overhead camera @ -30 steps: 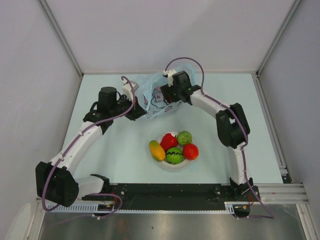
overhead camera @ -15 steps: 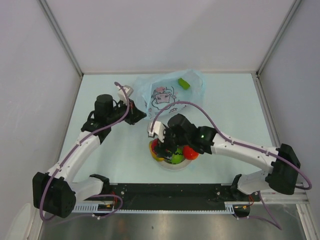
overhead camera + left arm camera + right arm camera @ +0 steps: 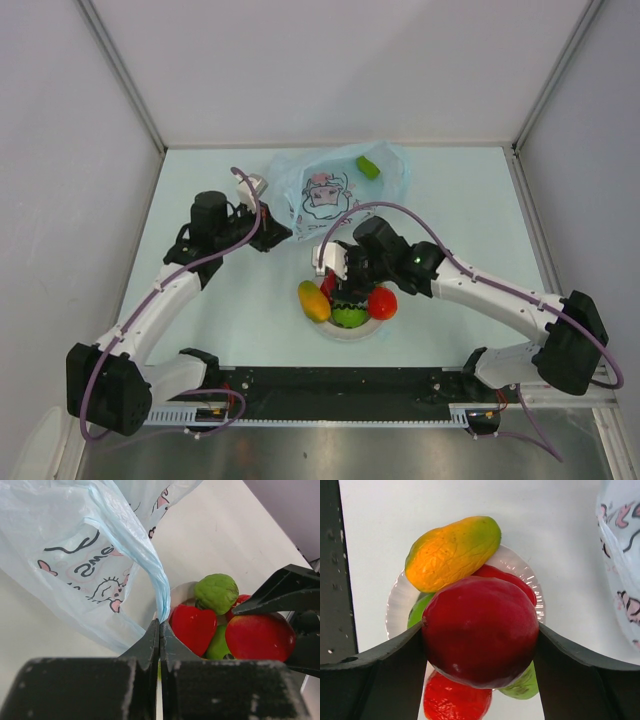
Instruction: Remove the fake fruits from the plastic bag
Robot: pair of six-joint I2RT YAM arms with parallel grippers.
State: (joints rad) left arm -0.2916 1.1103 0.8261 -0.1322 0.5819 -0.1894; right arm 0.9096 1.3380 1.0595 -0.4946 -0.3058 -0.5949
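Note:
My right gripper [image 3: 346, 286] hovers over the white plate [image 3: 350, 338], shut on a dark red apple-like fruit [image 3: 480, 630]. On the plate lie a yellow-orange mango [image 3: 313, 301], a green striped fruit [image 3: 348, 316] and a bright red fruit [image 3: 381, 302]. The left wrist view shows a red heart-shaped fruit [image 3: 193, 627] and a green bumpy fruit [image 3: 216, 592] there too. The light-blue plastic bag [image 3: 330, 185] lies behind the plate with one small green fruit [image 3: 367, 167] showing through it. My left gripper [image 3: 277, 231] is shut on the bag's edge [image 3: 150, 575].
The white walls enclose the table on three sides. The black rail [image 3: 340, 385] with both arm bases runs along the near edge. The right forearm [image 3: 500, 295] stretches across the table right of the plate.
My right gripper left the bag with the red fruit and rose across to the plate, then drew slightly back over it. The bag settled flatter. The left gripper kept its hold.

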